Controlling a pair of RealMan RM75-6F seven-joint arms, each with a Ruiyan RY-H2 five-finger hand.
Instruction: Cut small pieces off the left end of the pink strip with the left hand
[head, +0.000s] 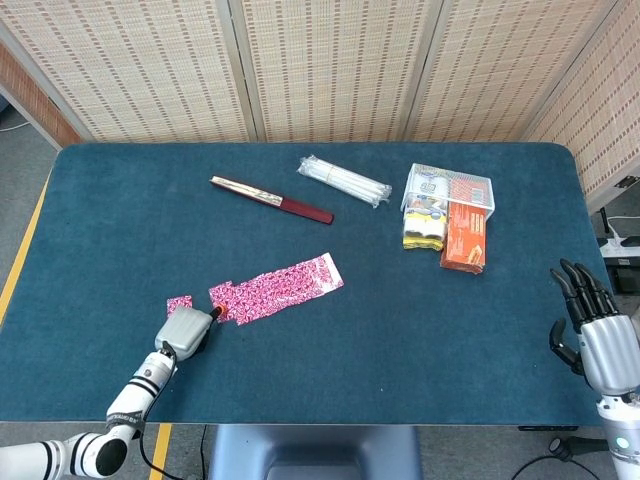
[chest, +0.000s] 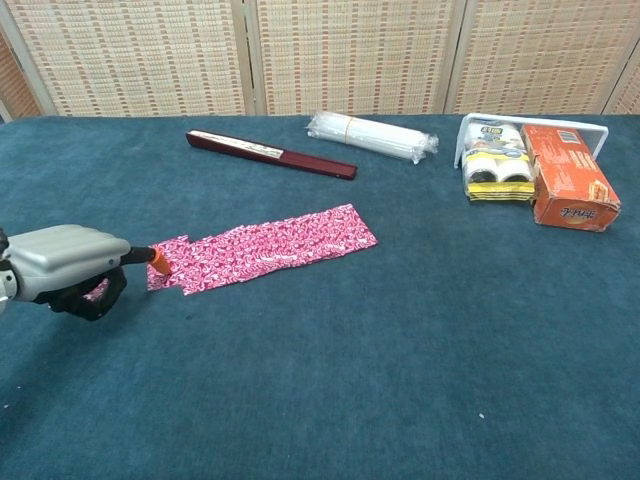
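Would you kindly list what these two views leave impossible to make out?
- Orange-tipped finger: only its outer part shows; the left hand covers the rest in both views.
- Small piece: chest view, mostly hidden behind that hand.
- Right hand: outside the chest view.
- Box lettering: too small.

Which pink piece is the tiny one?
The small pink scrap, lying alone just behind the left hand. The long pink strip stretches away to the right of the hand's orange-tipped finger.

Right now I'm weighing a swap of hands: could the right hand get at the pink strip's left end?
Probably not. The right hand hangs off the table's far right edge, the pink strip lies left of centre, and the left hand already works that end.
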